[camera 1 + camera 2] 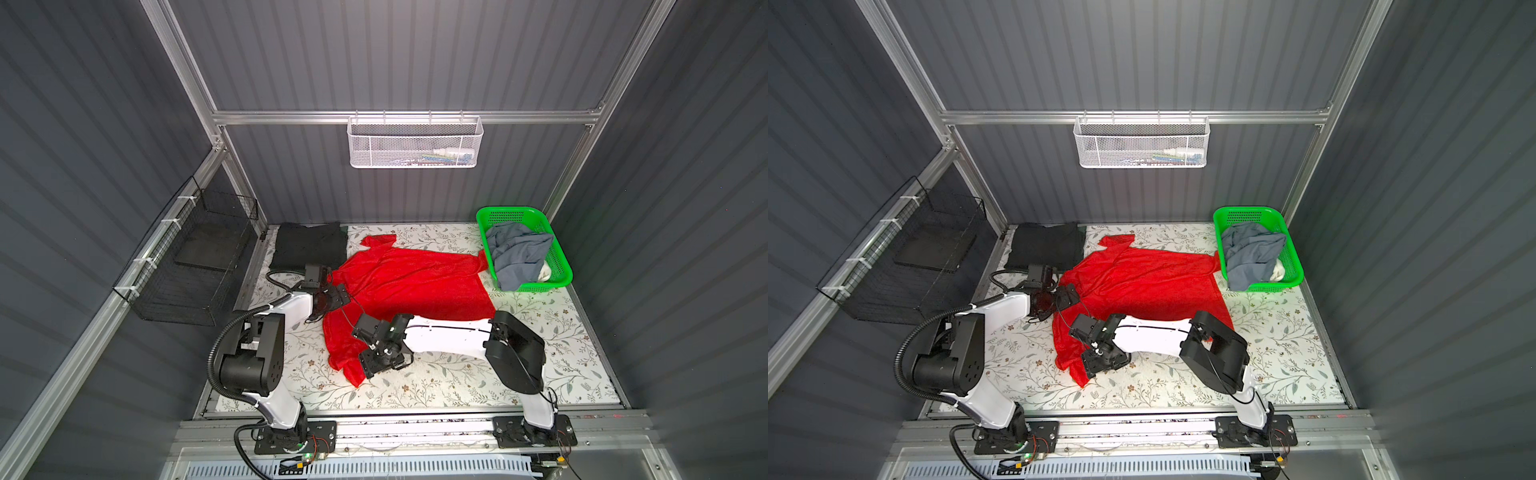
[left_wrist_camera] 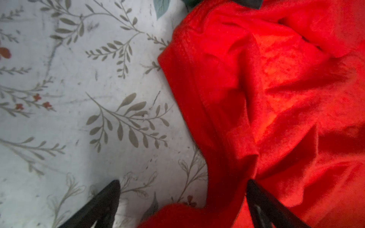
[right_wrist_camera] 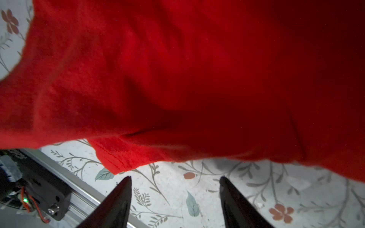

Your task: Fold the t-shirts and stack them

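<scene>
A bright red t-shirt [image 1: 415, 282] [image 1: 1142, 278] lies crumpled and spread across the middle of the floral table [image 1: 457, 386]. My left gripper [image 1: 330, 300] [image 2: 182, 183] is open at the shirt's left edge. One finger rests on the red cloth [image 2: 266, 98], and a red fold lies between the jaws. My right gripper [image 1: 370, 365] [image 3: 175, 178] is open over the shirt's near corner, with only table between the tips and the red hem [image 3: 118, 159] just ahead. A black folded t-shirt [image 1: 309, 247] sits at the back left. A grey-blue t-shirt [image 1: 515, 253] is bunched in the basket.
The green perforated basket [image 1: 505, 210] stands at the back right corner. A black wire basket [image 1: 195, 266] hangs on the left wall and a white mesh basket [image 1: 415, 141] on the back wall. An aluminium rail [image 1: 415, 428] runs along the front edge.
</scene>
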`<state>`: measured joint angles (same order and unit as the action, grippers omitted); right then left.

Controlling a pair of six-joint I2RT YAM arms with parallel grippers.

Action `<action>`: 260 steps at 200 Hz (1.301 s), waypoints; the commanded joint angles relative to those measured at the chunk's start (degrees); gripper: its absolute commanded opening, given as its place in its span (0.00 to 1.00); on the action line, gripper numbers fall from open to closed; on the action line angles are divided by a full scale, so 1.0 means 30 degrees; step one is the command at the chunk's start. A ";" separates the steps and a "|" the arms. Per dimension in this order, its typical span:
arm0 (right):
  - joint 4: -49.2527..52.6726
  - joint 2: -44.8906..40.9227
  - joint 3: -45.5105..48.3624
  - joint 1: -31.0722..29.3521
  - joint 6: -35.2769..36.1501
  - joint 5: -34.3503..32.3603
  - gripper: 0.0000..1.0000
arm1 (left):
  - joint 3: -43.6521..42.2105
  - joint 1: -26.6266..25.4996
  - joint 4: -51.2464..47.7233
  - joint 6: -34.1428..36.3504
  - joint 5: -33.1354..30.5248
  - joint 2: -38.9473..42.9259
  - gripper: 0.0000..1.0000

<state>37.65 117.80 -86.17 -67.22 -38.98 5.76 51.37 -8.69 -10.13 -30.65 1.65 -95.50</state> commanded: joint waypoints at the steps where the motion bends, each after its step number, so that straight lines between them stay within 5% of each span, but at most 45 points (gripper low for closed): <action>1: 0.1586 0.0939 -0.0763 -0.0184 0.0361 -0.0500 0.64 | -0.0232 0.0223 -0.0604 0.0096 0.0678 -0.0634 0.99; 62: 0.2279 0.2363 -0.2066 -0.0210 0.0382 -0.0500 0.59 | -0.0405 0.0318 -0.0436 0.0081 0.0929 -0.0333 1.00; 187: 0.2655 0.3082 -0.2535 0.0094 0.0164 0.0073 0.10 | -0.0592 0.0435 -0.0285 0.0081 0.1135 -0.0333 1.00; 260: 0.1931 0.1031 -0.0515 0.0111 -0.0664 -0.1400 0.00 | -0.0484 0.0495 -0.0580 0.0198 0.1091 -0.0229 0.99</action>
<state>42.17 123.22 -91.74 -67.02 -39.24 4.86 51.05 -7.66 -8.71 -30.57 3.70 -95.50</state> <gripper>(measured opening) 0.043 0.994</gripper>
